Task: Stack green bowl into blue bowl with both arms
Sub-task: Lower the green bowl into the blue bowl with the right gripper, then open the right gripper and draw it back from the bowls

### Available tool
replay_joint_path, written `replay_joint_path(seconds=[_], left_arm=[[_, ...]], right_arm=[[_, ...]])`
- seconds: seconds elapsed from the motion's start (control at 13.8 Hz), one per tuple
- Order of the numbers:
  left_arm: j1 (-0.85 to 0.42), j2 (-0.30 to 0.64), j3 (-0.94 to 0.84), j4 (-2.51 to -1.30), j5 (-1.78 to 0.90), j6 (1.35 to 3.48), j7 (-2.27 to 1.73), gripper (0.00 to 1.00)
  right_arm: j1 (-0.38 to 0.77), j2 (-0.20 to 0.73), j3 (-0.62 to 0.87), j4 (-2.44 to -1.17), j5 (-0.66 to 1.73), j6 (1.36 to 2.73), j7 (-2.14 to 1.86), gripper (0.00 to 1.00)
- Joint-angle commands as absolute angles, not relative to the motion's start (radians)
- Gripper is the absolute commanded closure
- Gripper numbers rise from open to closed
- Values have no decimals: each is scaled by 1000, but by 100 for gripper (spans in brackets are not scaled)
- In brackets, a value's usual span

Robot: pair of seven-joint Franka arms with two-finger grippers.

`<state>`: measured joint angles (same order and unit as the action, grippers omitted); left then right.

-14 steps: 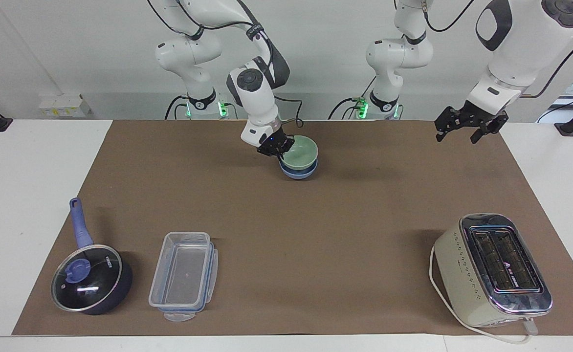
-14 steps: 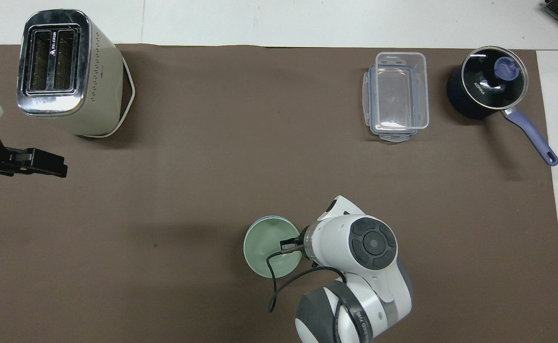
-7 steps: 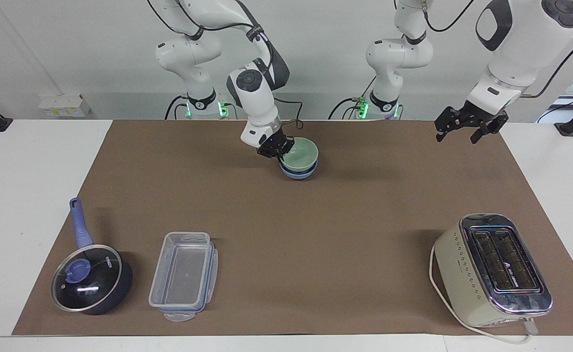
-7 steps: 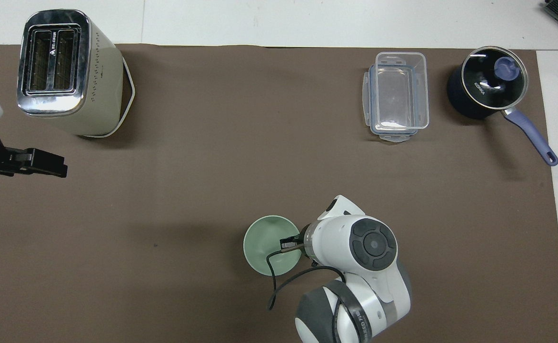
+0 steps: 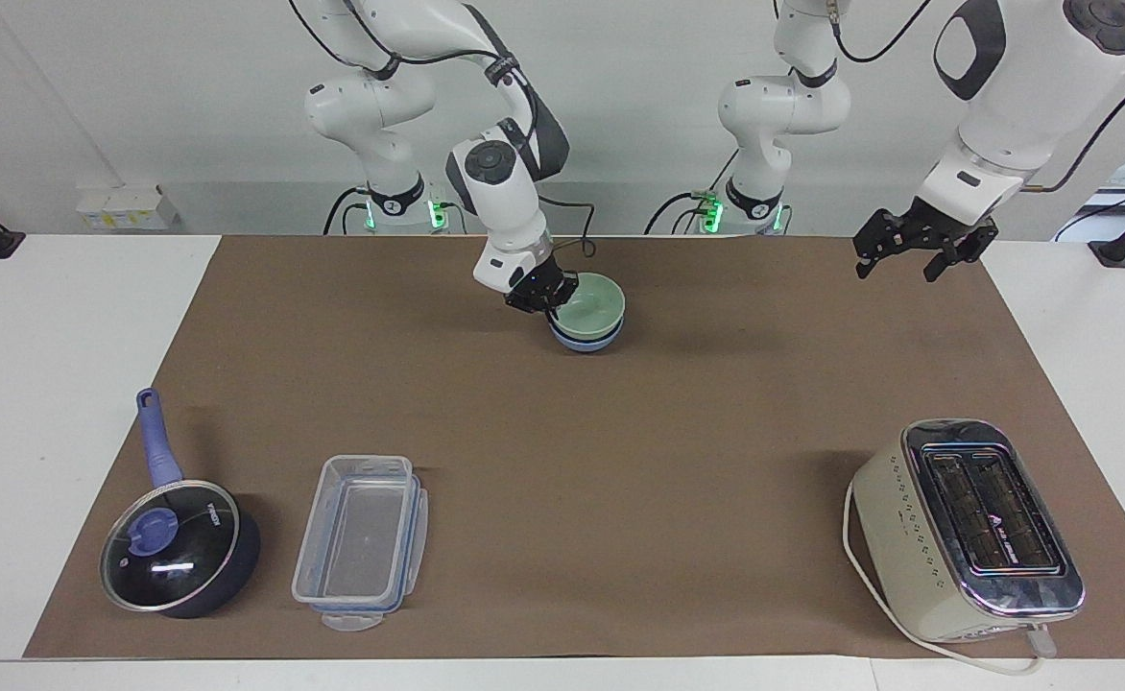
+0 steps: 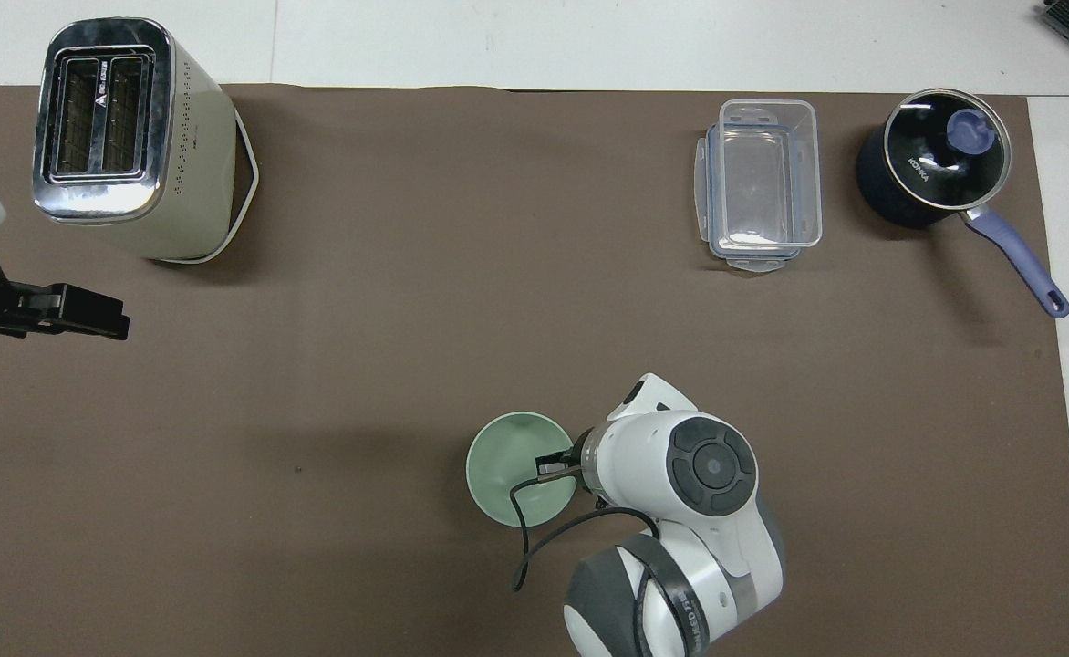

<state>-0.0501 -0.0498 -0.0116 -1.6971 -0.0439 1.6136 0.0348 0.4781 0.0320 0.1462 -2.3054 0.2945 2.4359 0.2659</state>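
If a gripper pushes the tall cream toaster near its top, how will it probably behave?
The tall cream toaster with chrome top looks rigid and fairly heavy, so it would probably slide little. A high push might tip it, since it stands tall on a narrow base. Its white cord could drag.

A robotics lab: two white arms (image 5: 514,206) at a paper-covered table (image 5: 63,317).

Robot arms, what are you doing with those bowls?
The right gripper is shut on the rim of the green bowl, which sits inside the blue bowl on the brown mat, close to the robots. So the stacking looks done, but the gripper has not let go yet. The left gripper waits open in the air over the left arm's end of the mat, holding nothing.
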Motion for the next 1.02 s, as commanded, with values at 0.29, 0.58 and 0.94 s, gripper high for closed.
replay_joint_path(seconds=[0.29, 0.58, 0.94], left_arm=[[-41, -64, -18, -1712, -23, 1608, 40, 0], [-41, -63, -18, -1712, -23, 1609, 40, 0], [-41, -64, -18, -1712, -23, 1609, 40, 0]], right_arm=[[482, 37, 144, -2313, 327, 2462, 233, 77], [482, 34, 144, -2301, 327, 2453, 239, 60], [468, -27, 141, -2251, 327, 2389, 265, 36]])
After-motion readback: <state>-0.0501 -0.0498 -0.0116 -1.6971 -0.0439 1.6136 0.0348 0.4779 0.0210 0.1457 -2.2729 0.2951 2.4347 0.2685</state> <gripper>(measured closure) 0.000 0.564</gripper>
